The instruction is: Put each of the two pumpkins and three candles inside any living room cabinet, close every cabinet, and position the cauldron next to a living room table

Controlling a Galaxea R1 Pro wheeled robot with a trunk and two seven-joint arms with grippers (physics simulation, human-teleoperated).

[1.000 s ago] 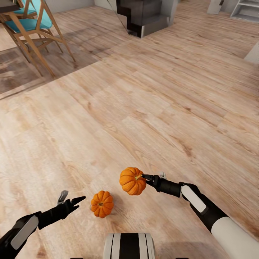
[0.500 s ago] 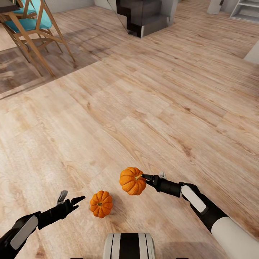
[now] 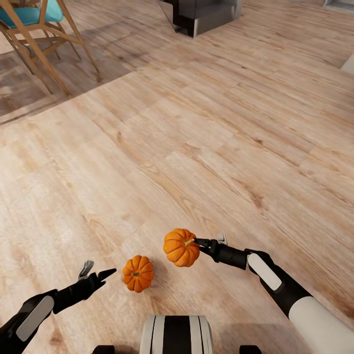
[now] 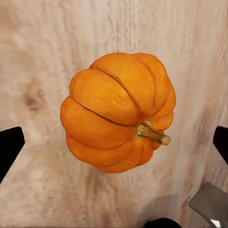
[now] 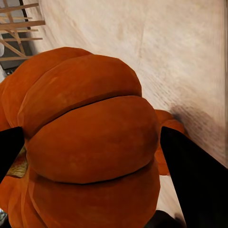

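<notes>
Clamping one pumpkin (image 3: 181,247) by its ribbed body, the right gripper (image 3: 200,243) holds it above the wooden floor (image 3: 196,137), while the left gripper (image 3: 98,274), fingers apart, waits beside the second pumpkin (image 3: 138,273) on the boards; centring those fingers over its ribs before closing should prevent it rolling

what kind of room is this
Probably an open-plan home living and dining area: wide wood-plank floor, a wooden chair with a teal seat on a darker rug, and the foot of a dark staircase.
</notes>
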